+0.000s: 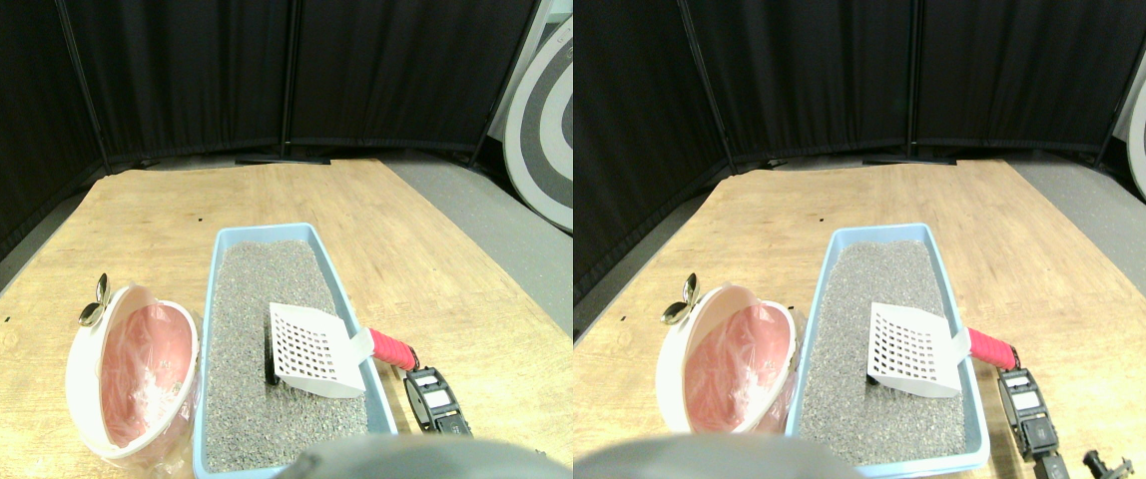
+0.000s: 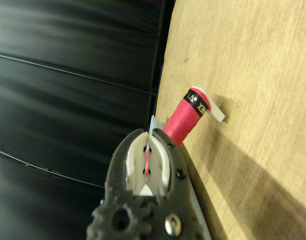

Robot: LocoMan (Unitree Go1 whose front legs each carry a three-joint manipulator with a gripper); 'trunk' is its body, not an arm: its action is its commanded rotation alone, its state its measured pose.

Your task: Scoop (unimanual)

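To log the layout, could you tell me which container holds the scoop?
The blue litter tray of grey granules holds the white scoop; the pink bin beside it doesn't.

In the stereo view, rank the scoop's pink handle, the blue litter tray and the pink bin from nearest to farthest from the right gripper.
From the right gripper:
1. Pink handle, just ahead of it, sticking out over the tray's right rim.
2. Blue litter tray, directly to its left.
3. Pink bin, beyond the tray's far side, farthest left.
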